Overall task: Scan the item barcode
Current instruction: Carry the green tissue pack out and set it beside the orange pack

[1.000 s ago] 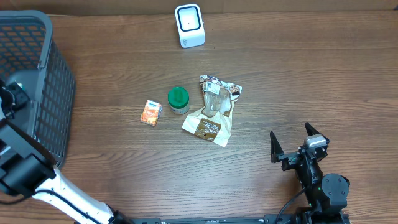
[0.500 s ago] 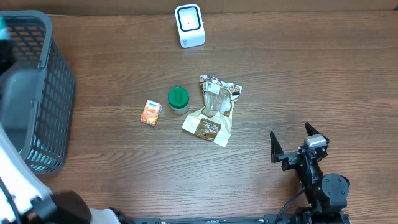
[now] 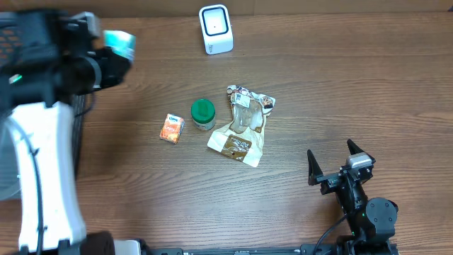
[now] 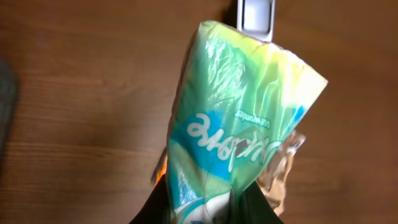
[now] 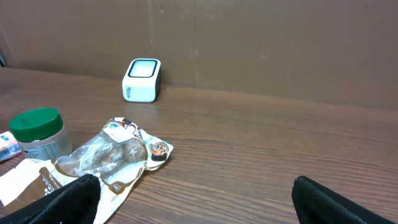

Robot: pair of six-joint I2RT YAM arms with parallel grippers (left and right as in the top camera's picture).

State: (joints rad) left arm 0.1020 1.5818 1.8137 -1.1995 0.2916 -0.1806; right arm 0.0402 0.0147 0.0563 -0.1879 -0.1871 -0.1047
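A green and teal plastic packet [image 4: 236, 124] hangs from my left gripper [image 4: 202, 208], whose jaws are shut on its lower end. From overhead the packet [image 3: 119, 44] and left gripper [image 3: 106, 51] are raised at the far left, beside the basket. The white scanner [image 3: 216, 28] stands at the back centre; in the left wrist view the scanner [image 4: 256, 15] shows just past the packet's top. No barcode shows on the packet. My right gripper [image 3: 333, 170] rests open and empty at the front right, and in its own view the right gripper [image 5: 196, 198] points toward the scanner [image 5: 143, 79].
A dark mesh basket [image 3: 18, 25] sits at the far left, mostly behind my left arm. Mid-table lie a small orange carton [image 3: 171, 128], a green-lidded jar [image 3: 203, 114] and a clear and brown snack bag [image 3: 243, 127].
My left arm has risen from the basket and swung right, bringing the green packet into view over the table. The right arm has not moved.
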